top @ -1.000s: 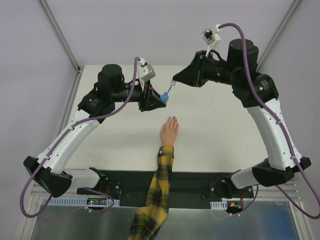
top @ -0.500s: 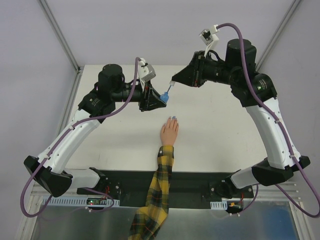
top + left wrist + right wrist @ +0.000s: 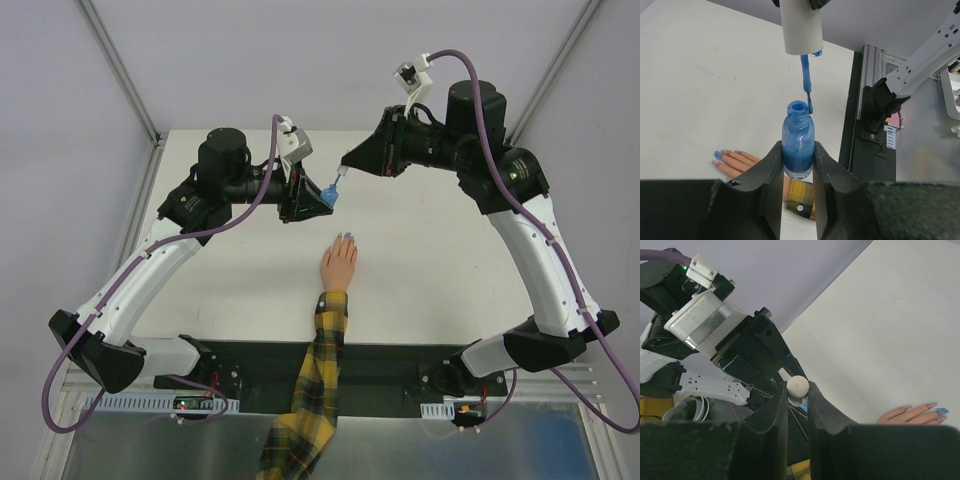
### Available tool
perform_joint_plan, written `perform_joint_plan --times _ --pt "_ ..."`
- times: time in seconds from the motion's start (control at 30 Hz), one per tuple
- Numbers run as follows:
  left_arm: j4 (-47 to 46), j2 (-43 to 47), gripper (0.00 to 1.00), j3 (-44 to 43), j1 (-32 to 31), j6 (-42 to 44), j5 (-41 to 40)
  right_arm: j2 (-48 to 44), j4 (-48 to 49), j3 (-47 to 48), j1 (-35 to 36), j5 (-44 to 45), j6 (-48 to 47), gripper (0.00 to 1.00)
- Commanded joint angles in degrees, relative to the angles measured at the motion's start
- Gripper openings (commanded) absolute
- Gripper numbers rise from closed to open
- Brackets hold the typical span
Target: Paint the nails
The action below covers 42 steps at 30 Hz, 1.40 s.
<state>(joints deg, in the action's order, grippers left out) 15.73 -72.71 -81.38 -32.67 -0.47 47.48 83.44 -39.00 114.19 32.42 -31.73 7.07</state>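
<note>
Clamping an open blue polish bottle [image 3: 798, 145], left jaws face right jaws pinching the white brush cap [image 3: 801, 27], its top cropped. Overhead, nails [image 3: 345, 237] of the hand [image 3: 338, 268] on the counter [image 3: 430, 260] blur; wrist views show one blue.

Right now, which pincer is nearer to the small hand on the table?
Left. The left pincer, holding the blue bottle, sits just beyond the hand; the right pincer, holding the brush cap, is farther back.
</note>
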Motion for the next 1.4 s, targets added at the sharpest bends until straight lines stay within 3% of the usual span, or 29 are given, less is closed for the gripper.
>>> perform_joint_plan --times 0.0,1.37 --pt "-1.6 0.7 0.0 -1.0 -0.5 1.4 0.2 -0.3 2.0 0.0 0.3 0.7 0.8 0.0" --pt "-1.6 0.7 0.0 -0.9 -0.5 1.5 -0.3 -0.4 2.2 -1.3 1.0 0.8 1.1 0.0"
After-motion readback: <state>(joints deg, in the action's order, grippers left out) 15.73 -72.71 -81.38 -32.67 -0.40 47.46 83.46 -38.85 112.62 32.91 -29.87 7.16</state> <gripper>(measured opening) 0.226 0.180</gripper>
